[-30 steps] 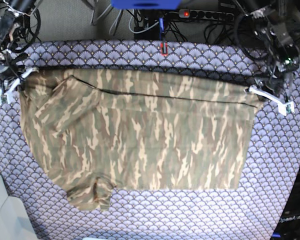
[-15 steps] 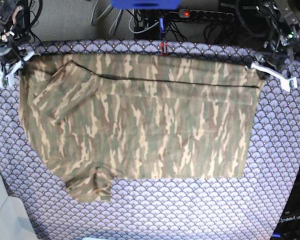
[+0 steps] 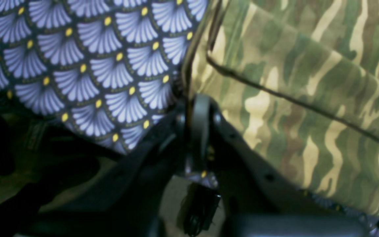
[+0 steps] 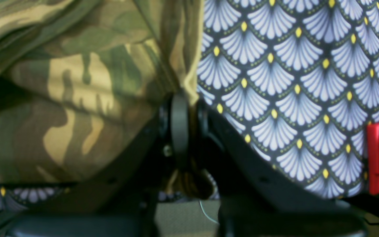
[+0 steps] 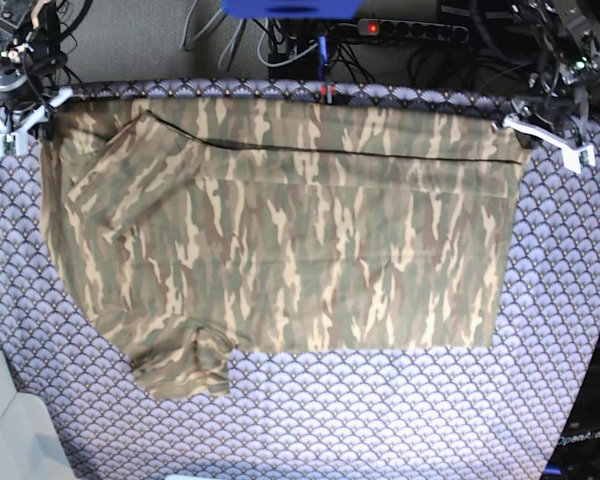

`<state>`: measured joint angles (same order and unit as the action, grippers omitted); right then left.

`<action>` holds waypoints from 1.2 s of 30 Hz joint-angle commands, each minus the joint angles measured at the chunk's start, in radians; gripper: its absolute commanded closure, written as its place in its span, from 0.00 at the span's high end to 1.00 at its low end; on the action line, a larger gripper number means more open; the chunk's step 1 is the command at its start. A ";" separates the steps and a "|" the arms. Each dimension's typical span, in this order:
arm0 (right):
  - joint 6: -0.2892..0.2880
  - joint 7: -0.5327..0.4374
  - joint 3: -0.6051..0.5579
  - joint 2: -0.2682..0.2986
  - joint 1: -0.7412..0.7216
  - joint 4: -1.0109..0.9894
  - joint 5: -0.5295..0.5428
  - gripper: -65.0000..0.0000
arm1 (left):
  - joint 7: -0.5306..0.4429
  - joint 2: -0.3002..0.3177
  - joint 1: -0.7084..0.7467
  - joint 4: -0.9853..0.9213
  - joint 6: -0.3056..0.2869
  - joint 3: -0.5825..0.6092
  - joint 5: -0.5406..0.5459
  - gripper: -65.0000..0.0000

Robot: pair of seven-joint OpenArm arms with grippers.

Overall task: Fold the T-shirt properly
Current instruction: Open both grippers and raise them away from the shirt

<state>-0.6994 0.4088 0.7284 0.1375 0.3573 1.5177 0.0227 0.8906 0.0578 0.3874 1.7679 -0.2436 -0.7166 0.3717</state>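
1. The camouflage T-shirt lies spread over the purple fan-patterned tablecloth, its far edge drawn across between the two grippers. Near means toward the bottom of the base view, and left and right places are as seen there.
2. The left gripper is at the shirt's far right corner. Its jaws are closed, gripping the cloth there.
3. The right gripper is at the far left corner, its jaws also closed and pinching the fabric.
4. A band of shirt runs between these corners, with a dark crease along its near side. The crease slopes gently nearer toward the right.
5. On the left part of the shirt, a folded flap slants from the far side toward the near left.
6. At the near left, a bunched section sticks out beyond the straighter near hem, which ends at the right.
7. In the left wrist view, the edge of the cloth runs into the blurred fingertips, with the tablecloth beside it.
8. In the right wrist view, bunched fabric passes between the blurred fingertips, and a bit of it shows beyond them. A red object shows at that view's right edge.
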 commanded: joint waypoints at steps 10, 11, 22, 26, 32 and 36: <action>0.001 0.014 0.010 0.017 0.007 0.008 -0.008 0.27 | -0.015 0.012 0.002 0.026 0.000 -0.005 0.006 0.53; 0.001 0.014 0.012 0.017 0.007 0.008 -0.008 0.34 | -0.015 0.012 0.002 0.026 0.000 -0.007 0.006 0.55; 0.001 0.012 0.253 0.050 -0.096 0.011 -0.008 0.72 | -0.009 0.010 0.000 0.026 -0.127 -0.119 0.005 0.61; 0.001 0.012 0.274 0.109 -0.140 0.010 -0.008 0.72 | -0.014 0.021 0.000 0.026 -0.129 -0.185 0.005 0.61; 0.001 0.012 0.273 0.152 -0.231 0.014 -0.010 0.72 | -0.004 0.078 -0.043 0.034 -0.141 -0.294 0.003 0.61; 0.001 0.019 0.241 0.164 -0.320 0.008 -0.011 0.72 | -0.004 0.144 -0.115 0.020 -0.141 -0.314 -0.003 0.61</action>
<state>-0.7006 0.4492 0.9668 0.2821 0.0437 1.5127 -0.0029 0.9154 0.1829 0.2844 1.7702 -0.3851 -1.0283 0.3553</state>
